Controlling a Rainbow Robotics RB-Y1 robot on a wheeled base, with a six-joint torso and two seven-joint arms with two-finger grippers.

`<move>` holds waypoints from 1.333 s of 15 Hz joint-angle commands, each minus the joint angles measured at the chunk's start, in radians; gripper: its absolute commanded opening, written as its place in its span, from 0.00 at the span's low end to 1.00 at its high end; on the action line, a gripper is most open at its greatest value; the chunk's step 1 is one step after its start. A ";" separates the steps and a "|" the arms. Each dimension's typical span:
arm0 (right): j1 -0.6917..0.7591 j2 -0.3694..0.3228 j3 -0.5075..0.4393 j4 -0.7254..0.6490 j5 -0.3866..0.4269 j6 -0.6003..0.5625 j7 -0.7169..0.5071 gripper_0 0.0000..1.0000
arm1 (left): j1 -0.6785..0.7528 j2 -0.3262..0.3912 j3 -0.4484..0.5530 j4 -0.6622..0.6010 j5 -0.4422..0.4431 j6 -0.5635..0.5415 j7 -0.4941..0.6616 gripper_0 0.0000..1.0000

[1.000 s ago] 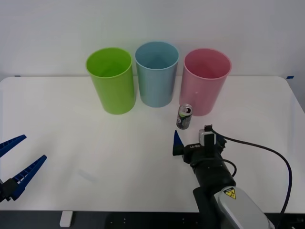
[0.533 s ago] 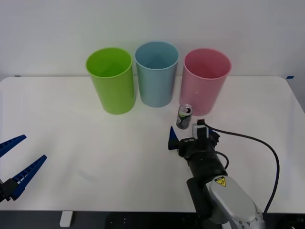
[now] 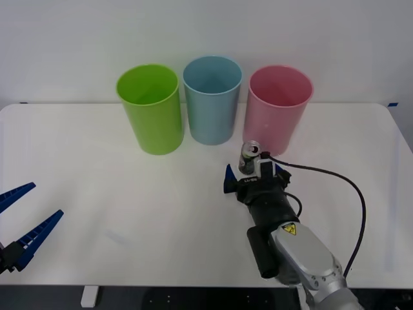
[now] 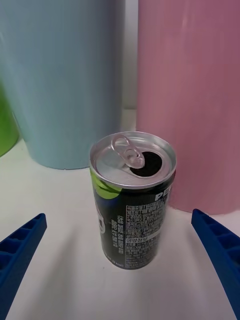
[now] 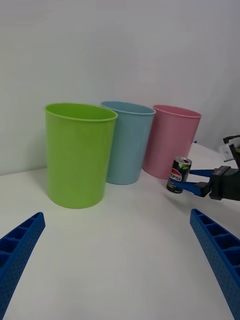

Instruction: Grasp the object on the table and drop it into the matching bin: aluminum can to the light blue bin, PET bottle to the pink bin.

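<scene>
aluminum can (image 4: 132, 200) stands upright on white table (image 3: 97, 168) between the right claw's (image 4: 120, 260) spread fingers, pale wall (image 3: 206, 32) behind.

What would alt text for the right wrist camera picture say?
An opened dark drink can stands upright on the white table, between the right gripper's open blue fingers. Behind it stand the light blue bin and the pink bin.

Plain white wall (image 3: 206, 32) behind, no marks, evenly lit. Small blue tape bits (image 3: 392, 104) at the wall's base on both sides. Dark strip (image 3: 161, 298) along the table's edge, nearest the camera.
</scene>
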 commanded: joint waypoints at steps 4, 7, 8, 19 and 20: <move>-0.095 0.024 -0.021 0.117 -0.029 0.000 0.005 1.00 | 0.000 0.000 0.000 0.000 0.000 0.000 0.000 1.00; -0.121 0.025 -0.021 0.146 -0.043 0.000 0.008 1.00 | 0.000 0.000 0.000 0.000 0.000 0.000 0.000 1.00; -0.123 0.024 -0.021 0.146 -0.046 0.000 0.008 1.00 | 0.000 0.000 0.000 0.000 0.000 0.000 0.000 1.00; -0.123 0.024 -0.016 0.146 -0.046 -0.005 0.006 0.00 | 0.000 0.000 0.000 0.000 0.000 0.000 0.000 1.00; -0.123 0.024 -0.016 0.146 -0.045 -0.008 0.005 0.00 | 0.000 0.000 0.000 0.000 0.000 0.000 0.000 1.00</move>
